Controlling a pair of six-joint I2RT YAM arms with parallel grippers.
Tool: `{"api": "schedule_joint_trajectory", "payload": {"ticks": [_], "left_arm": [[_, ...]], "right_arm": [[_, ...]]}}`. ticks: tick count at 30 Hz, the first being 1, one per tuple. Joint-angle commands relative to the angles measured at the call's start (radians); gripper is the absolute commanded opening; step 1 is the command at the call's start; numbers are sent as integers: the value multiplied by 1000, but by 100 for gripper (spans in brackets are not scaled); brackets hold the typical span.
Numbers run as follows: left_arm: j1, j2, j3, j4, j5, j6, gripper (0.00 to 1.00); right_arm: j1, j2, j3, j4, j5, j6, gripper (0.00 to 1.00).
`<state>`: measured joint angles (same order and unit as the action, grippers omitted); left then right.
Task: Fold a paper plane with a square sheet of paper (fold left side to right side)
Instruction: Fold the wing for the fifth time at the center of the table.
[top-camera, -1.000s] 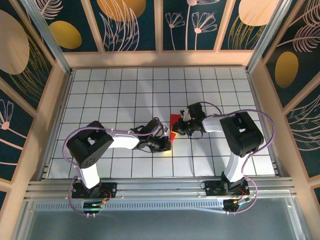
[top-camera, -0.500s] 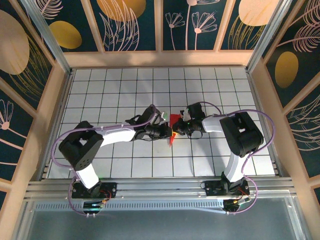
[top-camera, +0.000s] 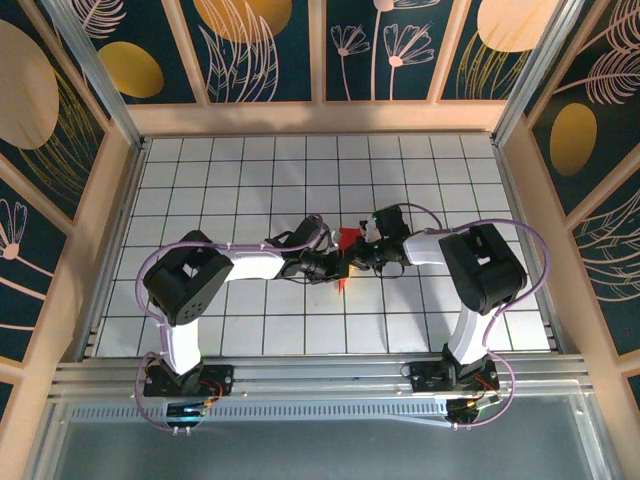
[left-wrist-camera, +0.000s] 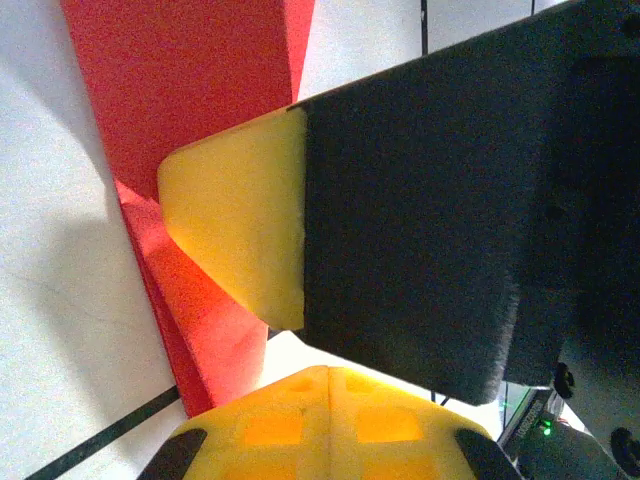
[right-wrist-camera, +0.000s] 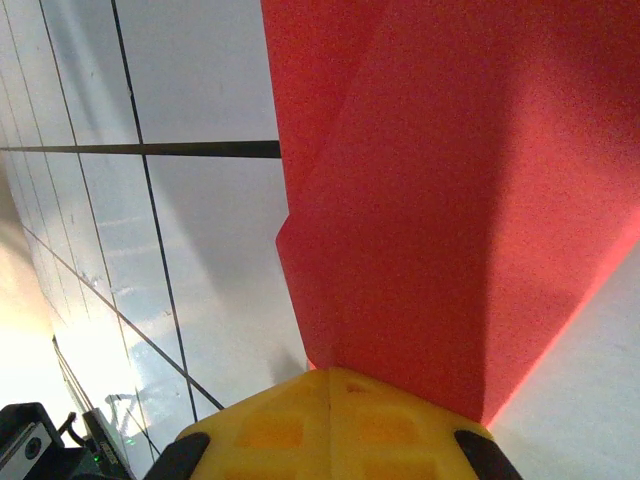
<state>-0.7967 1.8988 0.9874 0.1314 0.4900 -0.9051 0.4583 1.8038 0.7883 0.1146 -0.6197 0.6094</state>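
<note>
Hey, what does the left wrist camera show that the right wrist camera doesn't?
Left wrist camera: the right hand, yellow tip and black body, over the folded red paper. Right wrist camera: the paper's overlapping layers up close, beside a run of table grid lines. Both: the red paper, and at the bottom edge the camera's own shut hand, left hand or right.

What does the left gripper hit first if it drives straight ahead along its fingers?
The right gripper, right at the tips of the shut left gripper, maybe already touching; depth is unclear. Just beyond it sits the folded red paper.
</note>
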Motion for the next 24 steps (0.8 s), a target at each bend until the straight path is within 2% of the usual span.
{"api": "schedule_joint_trajectory", "payload": {"ticks": [1,12,24], "left_arm": [[0,34,17,2,-3,20,0],[0,74,-2,-66,-90,26,0],[0,83,-36,-105,-133,20,0]], "right_arm": [[22,58,-28,-76,98,-2,0],[15,24,20,-83,73,-6,0],[-75,18,146,-133,69,-86,0]]}}
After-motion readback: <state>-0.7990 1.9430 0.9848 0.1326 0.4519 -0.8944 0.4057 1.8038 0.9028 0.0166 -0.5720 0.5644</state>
